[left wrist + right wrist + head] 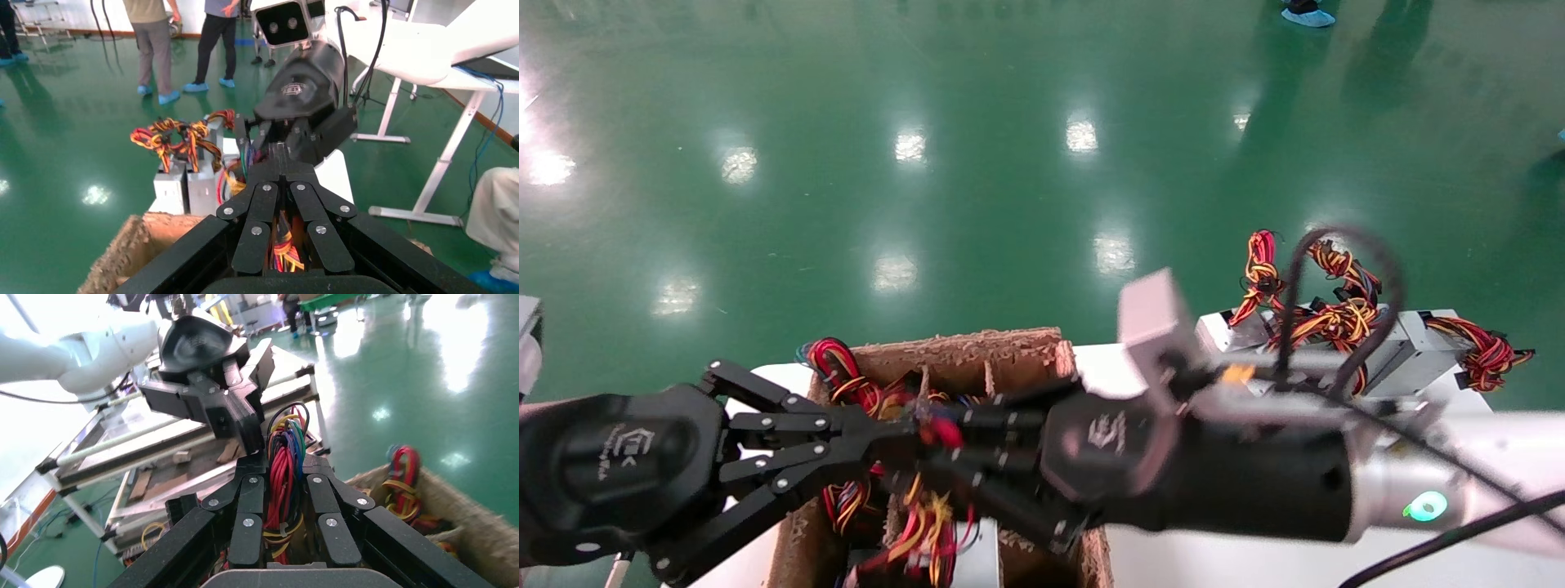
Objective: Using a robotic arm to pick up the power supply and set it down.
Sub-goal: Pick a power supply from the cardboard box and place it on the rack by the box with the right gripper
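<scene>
Centrally in the head view, the right gripper (944, 457) reaches into the cardboard box (977, 347), meeting the left gripper (878, 441) — spare power supplies (1406, 351) sit right. Right wrist view: fingers (248, 517) pinch a wire bundle (283, 471), seemingly the power supply's; its casing stays hidden.

Brown cardboard box (977, 347), white table (1214, 563), green floor (977, 163)

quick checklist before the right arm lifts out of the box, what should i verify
1. Right gripper over the cardboard box: ok.
2. Fingers closed on the wire bundle: ok, wires run between them.
3. Power supply body itself held: cannot tell, hidden.
4. Wires free of other bundles in the box: cannot tell.
5. Left gripper clear of the right one: not ok, its tips meet it.
6. Room beside the set-down power supplies on the white table: ok.
</scene>
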Controlling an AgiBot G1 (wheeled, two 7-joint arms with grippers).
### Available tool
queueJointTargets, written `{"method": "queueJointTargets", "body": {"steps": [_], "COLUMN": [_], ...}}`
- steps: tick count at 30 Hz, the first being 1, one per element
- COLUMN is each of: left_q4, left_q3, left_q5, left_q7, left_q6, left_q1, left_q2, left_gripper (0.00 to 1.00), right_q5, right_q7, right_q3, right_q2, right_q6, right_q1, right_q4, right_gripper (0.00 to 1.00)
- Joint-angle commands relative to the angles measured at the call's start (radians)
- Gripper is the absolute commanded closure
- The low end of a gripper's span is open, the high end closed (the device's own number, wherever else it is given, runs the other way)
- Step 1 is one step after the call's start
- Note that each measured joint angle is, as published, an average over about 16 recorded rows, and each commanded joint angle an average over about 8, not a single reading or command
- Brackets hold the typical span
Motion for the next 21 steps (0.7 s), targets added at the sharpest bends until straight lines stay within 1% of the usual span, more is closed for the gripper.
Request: {"method": "queueJointTargets", "body": {"steps": [1,10,21], "left_q4": [0.000,0.000,0.000], "left_q3": [0.000,0.000,0.000], "left_q5": [0.000,0.000,0.000], "left_q7": [0.000,0.000,0.000], "left_q6": [0.000,0.000,0.000], "left_q1": [0.000,0.000,0.000], "left_q2": [0.000,0.000,0.000], "left_gripper": [1.00,1.00,1.00], "right_q5": [0.024,0.057,0.060], "right_q7": [0.019,0.066,0.089], "right_q3": [0.014,0.042,0.069], "right_q2": [0.012,0.004,-0.008], "right_q6": [-0.002,0.059,0.121], "right_q1": [0.009,0.033,0.095], "right_q4": [0.000,0.000,0.001], "right_gripper": [1.00,1.00,1.00]}}
